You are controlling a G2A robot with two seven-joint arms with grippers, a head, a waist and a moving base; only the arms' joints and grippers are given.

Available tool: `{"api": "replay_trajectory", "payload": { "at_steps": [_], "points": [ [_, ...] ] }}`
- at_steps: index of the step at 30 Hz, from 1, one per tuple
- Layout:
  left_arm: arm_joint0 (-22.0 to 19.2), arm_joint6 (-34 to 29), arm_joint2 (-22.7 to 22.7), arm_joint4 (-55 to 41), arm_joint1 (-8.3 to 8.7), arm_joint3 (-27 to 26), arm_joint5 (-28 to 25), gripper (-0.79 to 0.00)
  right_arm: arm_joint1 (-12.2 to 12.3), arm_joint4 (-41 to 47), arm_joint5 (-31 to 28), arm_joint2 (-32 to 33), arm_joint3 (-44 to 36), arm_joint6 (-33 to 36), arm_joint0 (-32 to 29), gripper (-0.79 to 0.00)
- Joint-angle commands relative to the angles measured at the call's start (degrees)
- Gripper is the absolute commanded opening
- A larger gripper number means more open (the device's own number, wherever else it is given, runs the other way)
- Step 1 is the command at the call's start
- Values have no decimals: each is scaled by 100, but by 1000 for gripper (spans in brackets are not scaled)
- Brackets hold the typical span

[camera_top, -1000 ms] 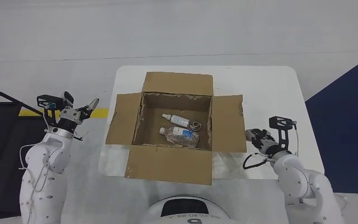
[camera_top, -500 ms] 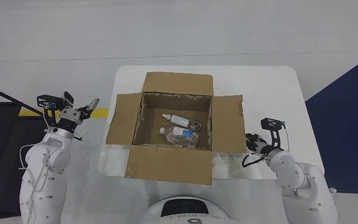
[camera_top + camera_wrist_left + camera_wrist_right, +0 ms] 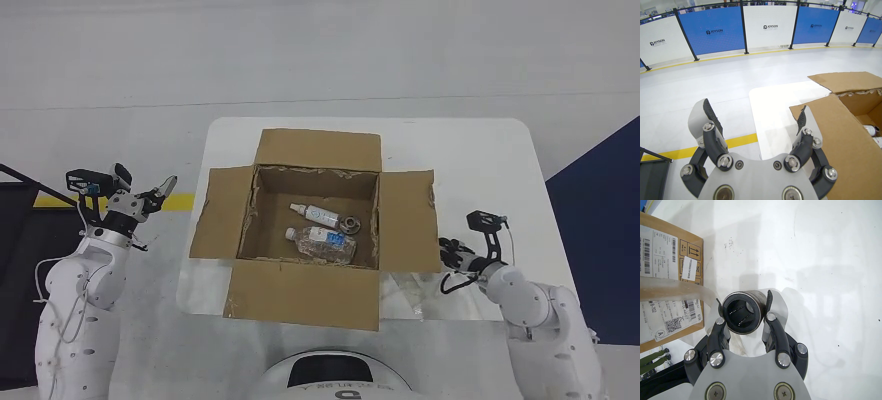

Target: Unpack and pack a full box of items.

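An open cardboard box (image 3: 309,290) sits mid-table with all flaps folded out. Inside lie a clear plastic bottle (image 3: 318,242), a small white bottle (image 3: 318,213) and a small metal ring (image 3: 351,222). My right gripper (image 3: 743,303) is shut on a black metal cylinder bearing (image 3: 742,315), held low over the white table beside the box's right flap (image 3: 668,275); from above the right gripper (image 3: 449,254) sits just off that flap. My left gripper (image 3: 753,111) hangs open and holds nothing, off the table's left edge, near the box's left flap (image 3: 829,136).
White table (image 3: 470,160) has bare room at the right and back of the box. A crumpled clear plastic film (image 3: 420,295) lies at the front right. A yellow floor line (image 3: 180,201) and a dark frame (image 3: 651,170) are left of the table.
The right arm moved down toward the table, carrying the bearing lower beside the box's right flap. The left arm stayed still.
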Motion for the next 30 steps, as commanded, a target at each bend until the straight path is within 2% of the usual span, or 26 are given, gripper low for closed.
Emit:
{"api": "replay_trajectory", "payload": {
  "at_steps": [1,3,5,13,21,27,29,30],
  "points": [
    [0,0,0,0,0,0,0,0,10,18,-10,12,10,0,6,-711],
    [0,0,0,0,0,0,0,0,19,55,-20,33,18,0,1,-554],
    [0,0,0,0,0,0,0,0,29,84,-30,51,23,4,-9,-456],
    [0,0,0,0,0,0,0,0,63,148,-5,131,-67,-22,-131,-428],
    [0,0,0,0,0,0,0,0,75,336,38,383,-286,-287,-634,-422],
    [0,0,0,0,0,0,0,0,92,362,82,406,-372,-286,-706,-397],
    [0,0,0,0,0,0,0,0,100,353,112,421,-398,-257,-714,-332],
    [0,0,0,0,0,0,0,0,104,359,126,437,-413,-252,-724,-231]
  ]
}}
